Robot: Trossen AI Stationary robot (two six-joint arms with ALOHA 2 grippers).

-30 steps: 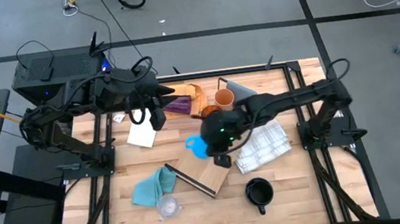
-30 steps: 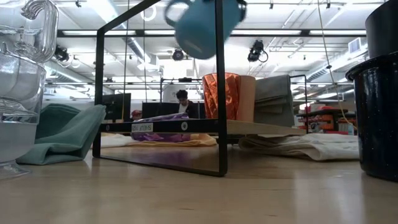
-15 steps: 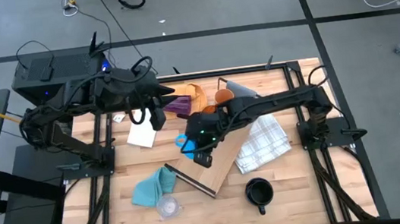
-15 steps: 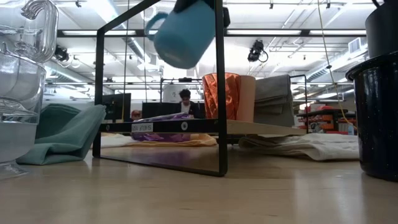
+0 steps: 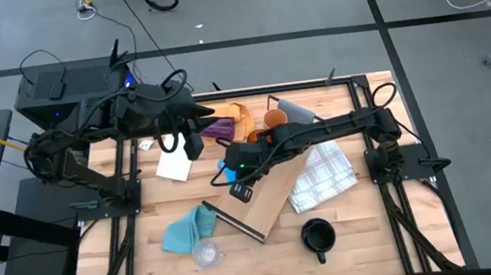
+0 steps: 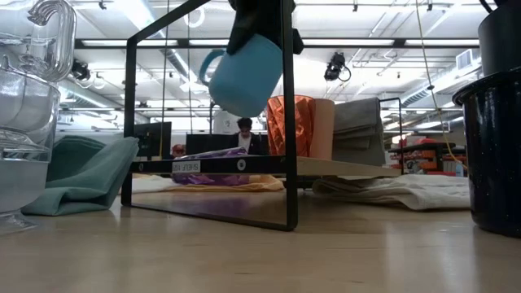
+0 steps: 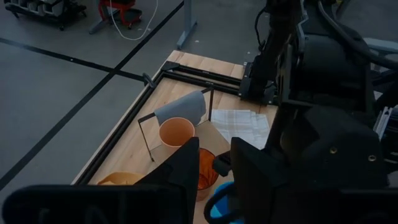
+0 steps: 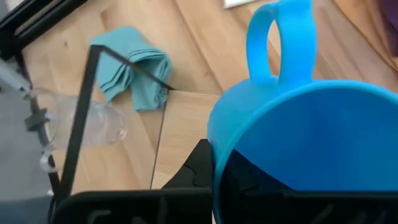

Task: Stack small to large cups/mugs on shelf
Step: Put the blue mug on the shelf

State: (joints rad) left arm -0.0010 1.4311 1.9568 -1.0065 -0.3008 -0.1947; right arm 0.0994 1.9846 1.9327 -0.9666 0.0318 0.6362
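The right gripper (image 5: 234,171) grasped the light blue mug (image 6: 242,73) above the shelf (image 5: 267,196), the left gripper (image 5: 192,144) at ten o'clock, grip undeterminable.

On the desk (image 5: 378,224): one light blue mug (image 6: 242,73), one dark mug (image 5: 318,237), one amber cup (image 6: 290,125), one tan cup (image 7: 176,131), one flat purple item (image 5: 219,129), one shelf (image 5: 275,185), two cloths.

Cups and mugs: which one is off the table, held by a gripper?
The light blue mug. The right gripper is shut on its rim, carrying it tilted above the shelf. The tan cup and amber cup stand on the shelf.
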